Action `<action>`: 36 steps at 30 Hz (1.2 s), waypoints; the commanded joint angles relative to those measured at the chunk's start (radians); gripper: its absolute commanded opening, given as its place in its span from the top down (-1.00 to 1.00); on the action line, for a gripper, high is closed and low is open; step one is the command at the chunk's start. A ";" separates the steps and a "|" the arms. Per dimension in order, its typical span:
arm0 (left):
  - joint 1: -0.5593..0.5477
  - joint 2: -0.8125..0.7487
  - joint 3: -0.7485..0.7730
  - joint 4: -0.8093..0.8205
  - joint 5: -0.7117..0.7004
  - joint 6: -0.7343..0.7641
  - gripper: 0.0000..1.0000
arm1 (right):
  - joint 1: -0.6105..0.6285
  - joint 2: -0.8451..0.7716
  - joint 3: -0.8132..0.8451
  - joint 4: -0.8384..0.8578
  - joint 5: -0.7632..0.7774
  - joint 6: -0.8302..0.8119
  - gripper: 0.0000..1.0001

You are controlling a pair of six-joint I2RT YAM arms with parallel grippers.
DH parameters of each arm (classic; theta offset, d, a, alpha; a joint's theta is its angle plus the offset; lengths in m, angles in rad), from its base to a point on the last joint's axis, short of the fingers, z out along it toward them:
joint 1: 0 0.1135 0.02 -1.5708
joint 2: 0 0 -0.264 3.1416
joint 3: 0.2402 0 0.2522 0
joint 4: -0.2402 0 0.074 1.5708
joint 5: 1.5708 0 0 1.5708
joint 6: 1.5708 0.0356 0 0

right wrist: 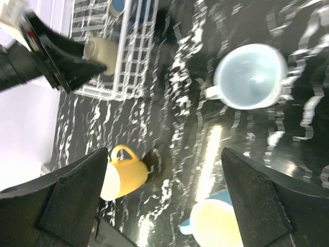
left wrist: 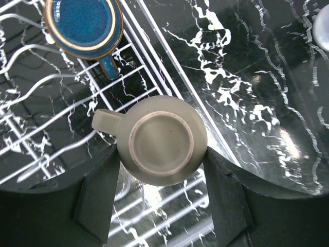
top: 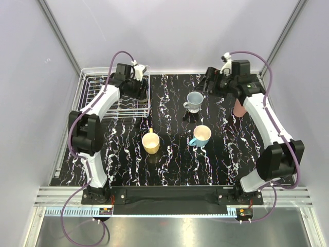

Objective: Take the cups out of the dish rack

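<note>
The white wire dish rack (top: 91,98) stands at the back left. My left gripper (top: 136,85) is over its right end. In the left wrist view its fingers (left wrist: 100,195) are closed against both sides of an upside-down grey-brown mug (left wrist: 162,139), just above the rack wires (left wrist: 51,105). A navy mug (left wrist: 85,23) sits upside down in the rack beyond it. My right gripper (top: 207,82) is open and empty, high over the back of the table (right wrist: 164,206). On the table stand a pale blue mug (top: 194,101), a cyan mug with cream inside (top: 201,135) and a yellow mug (top: 150,143).
A pinkish tumbler (top: 239,108) stands at the right, partly hidden behind my right arm. The table top is black marble-patterned (top: 169,159). White walls close in the back and sides. The right wrist view also shows the rack (right wrist: 134,62) and the left gripper's mug (right wrist: 101,53).
</note>
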 commanded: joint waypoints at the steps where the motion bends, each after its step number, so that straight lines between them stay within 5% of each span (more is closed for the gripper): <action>1: -0.004 -0.128 0.007 0.039 -0.024 -0.055 1.00 | 0.072 0.036 0.064 0.040 -0.002 0.029 -0.96; 5: -0.004 -0.154 0.059 -0.028 -0.016 -0.103 1.00 | 0.131 0.061 0.038 0.135 -0.043 0.110 -0.93; 12: -0.004 -0.241 0.062 0.008 0.151 -0.307 1.00 | 0.169 0.062 -0.108 0.573 -0.123 0.429 -0.82; 17: -0.004 -0.352 -0.085 0.229 0.292 -0.531 1.00 | 0.178 0.096 -0.180 0.785 -0.137 0.604 -0.59; 24: -0.006 -0.429 -0.229 0.491 0.412 -0.758 1.00 | 0.207 0.133 -0.208 1.019 -0.172 0.744 -0.54; 36: -0.058 -0.453 -0.327 0.718 0.453 -0.937 1.00 | 0.259 0.154 -0.168 1.103 -0.177 0.827 -0.44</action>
